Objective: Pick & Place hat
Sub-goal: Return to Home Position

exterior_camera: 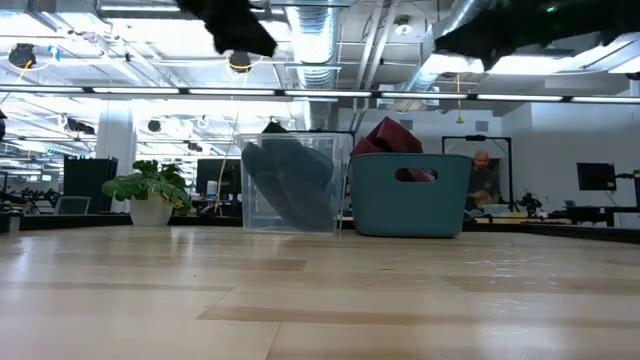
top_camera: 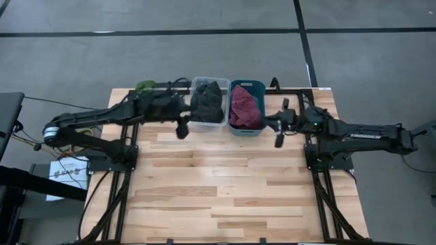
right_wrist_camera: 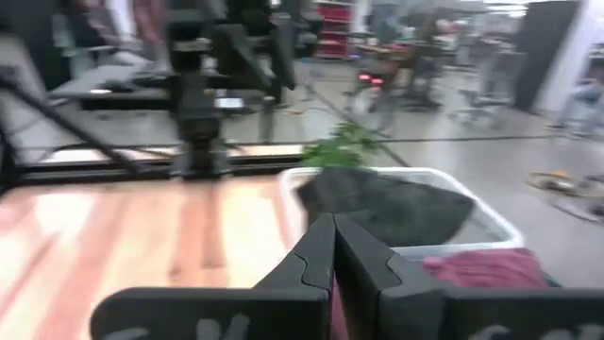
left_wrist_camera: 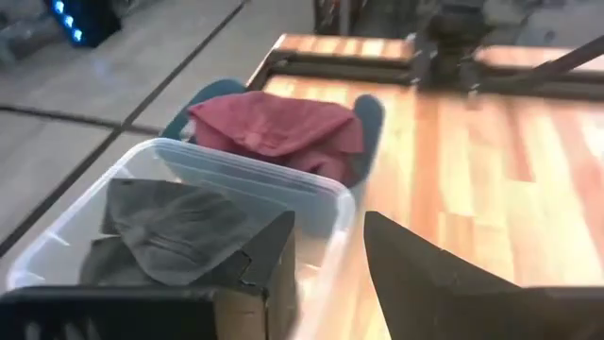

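Note:
A dark grey hat [top_camera: 208, 101] lies crumpled in a clear plastic bin [top_camera: 193, 123] at the table's far edge. A red hat [top_camera: 245, 109] fills the teal bin [top_camera: 261, 86] to its right. My left gripper [top_camera: 182, 126] hovers open above the table just left of the clear bin's near corner; its wrist view shows the grey hat [left_wrist_camera: 160, 231] and the red hat [left_wrist_camera: 274, 127] ahead. My right gripper [top_camera: 279, 131] hangs shut, holding nothing, right of the teal bin. In its wrist view [right_wrist_camera: 332, 247] the grey hat [right_wrist_camera: 387, 208] and the red hat [right_wrist_camera: 481, 269] lie beyond the fingers.
The two bins stand side by side against the far edge, seen from the low view as the clear bin [exterior_camera: 290, 185] and the teal bin [exterior_camera: 410, 200]. A potted plant [top_camera: 144, 86] sits behind the left arm. Bare wooden tabletop [top_camera: 225, 190] stretches toward the near edge.

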You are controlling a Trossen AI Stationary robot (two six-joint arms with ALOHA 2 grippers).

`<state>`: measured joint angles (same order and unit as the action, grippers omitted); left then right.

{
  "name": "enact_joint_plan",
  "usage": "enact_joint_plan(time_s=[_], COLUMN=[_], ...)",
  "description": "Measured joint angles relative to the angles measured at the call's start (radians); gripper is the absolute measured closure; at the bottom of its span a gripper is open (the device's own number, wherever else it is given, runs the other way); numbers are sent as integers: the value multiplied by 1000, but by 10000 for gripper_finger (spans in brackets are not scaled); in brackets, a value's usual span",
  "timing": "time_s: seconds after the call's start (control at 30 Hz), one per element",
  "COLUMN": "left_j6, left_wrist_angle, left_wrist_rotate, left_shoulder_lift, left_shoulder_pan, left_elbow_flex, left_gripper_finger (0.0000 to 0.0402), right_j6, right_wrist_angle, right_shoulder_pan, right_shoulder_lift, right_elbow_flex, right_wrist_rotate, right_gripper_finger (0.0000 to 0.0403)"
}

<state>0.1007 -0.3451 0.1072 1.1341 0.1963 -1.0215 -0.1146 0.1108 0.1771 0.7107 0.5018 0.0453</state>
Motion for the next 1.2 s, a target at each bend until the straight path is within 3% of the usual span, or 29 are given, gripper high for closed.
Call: enact_joint_plan(time_s=[0.23,0.37,0.67,0.77,1.2], left_j6=[-34,-75,-120,-142,-214], left_wrist_angle=[262,362,430,433,591], left_wrist_rotate=[-18,-17,-92,-118,-134], left_shoulder_lift=[-261,-391,-605,-644,-714], left_shoulder_pan=[-55,-68,-69,-71,-72], left_elbow_flex=[388,576,788,831,1017], left_gripper_finger=[274,274,274,274,274], right_j6=[6,8,34,51,80], right_wrist_angle=[-223,-242,-306,-354,-226], right_shoulder_pan=[-105,-179,-224,-221,-220], right_shoulder_lift=[-193,-330,-711,-700,-708], right_elbow_flex=[-1,-63,-262,-285,-424], right_wrist_rotate=[-72,-72,-13,10,36], right_gripper_finger=[403,403,403,403,403])
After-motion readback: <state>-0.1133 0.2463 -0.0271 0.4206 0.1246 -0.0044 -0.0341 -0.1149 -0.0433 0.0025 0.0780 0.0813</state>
